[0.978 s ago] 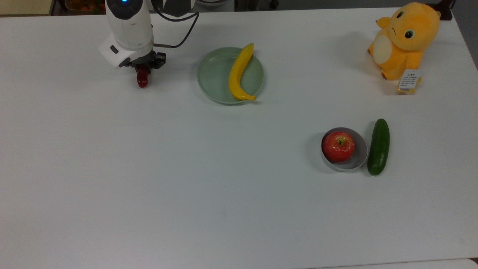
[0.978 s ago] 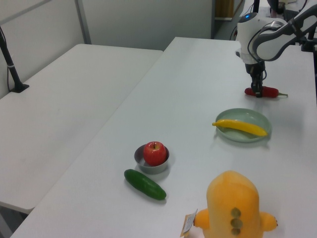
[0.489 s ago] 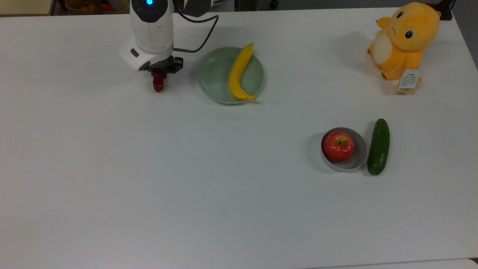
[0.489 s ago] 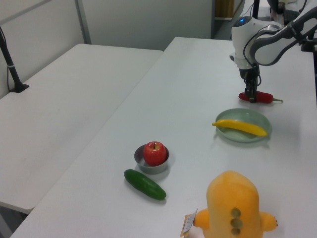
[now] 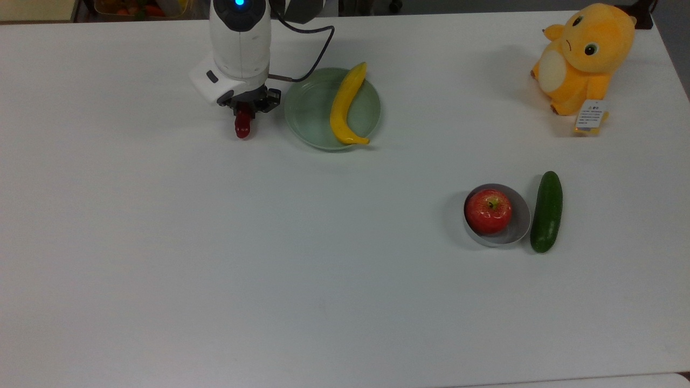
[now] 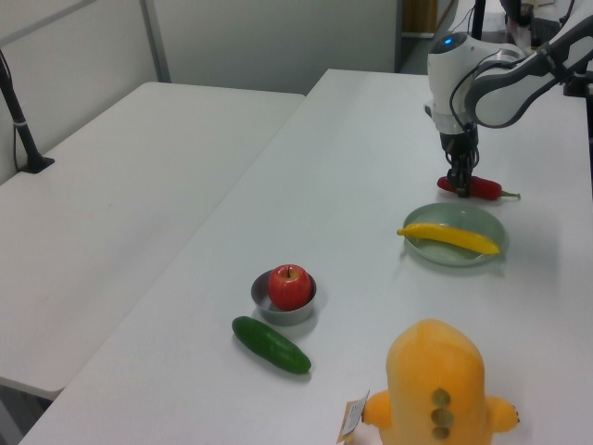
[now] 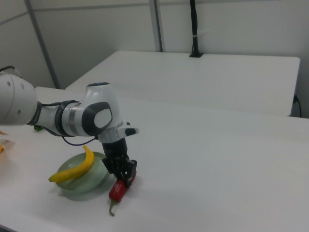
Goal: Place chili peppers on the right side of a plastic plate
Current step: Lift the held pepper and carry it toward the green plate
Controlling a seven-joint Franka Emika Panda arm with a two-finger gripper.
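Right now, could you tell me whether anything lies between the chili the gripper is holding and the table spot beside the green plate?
Nothing visible does. The gripper holds the chili just off the plate's rim, on the top view's left, over bare table. The banana lies on the plate's far half, away from the chili.

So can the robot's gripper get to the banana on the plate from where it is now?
Probably yes, but not right away. The gripper is shut on the chili pepper, beside the plastic plate. Nothing stands between it and the banana, so it would need to let go first.
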